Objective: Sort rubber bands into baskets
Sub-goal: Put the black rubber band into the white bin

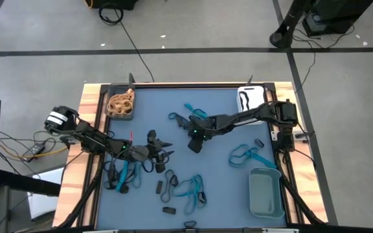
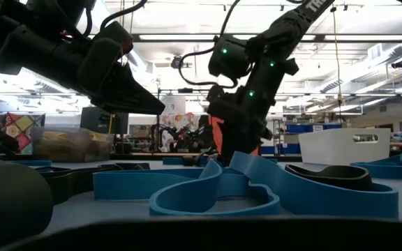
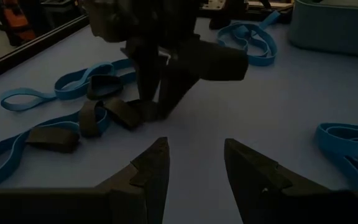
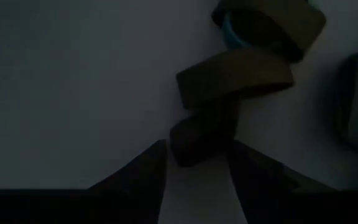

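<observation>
Blue rubber bands point(image 2: 215, 192) lie nearest; three baskets point(image 1: 266, 193) edge the table. Right gripper point(image 1: 195, 144), mid-table, pinches a black band point(image 4: 229, 81); left gripper point(image 1: 162, 154) hovers part-open, empty.

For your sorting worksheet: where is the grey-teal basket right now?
In the high view, the grey-teal basket sits at the table's near right corner, just below a loose blue rubber band.

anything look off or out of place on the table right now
Nothing is damaged. Blue rubber bands and black rubber bands lie scattered over the mat, unsorted. Only the dark tray holds tan rubber bands; the grey-teal tray looks empty.
</observation>
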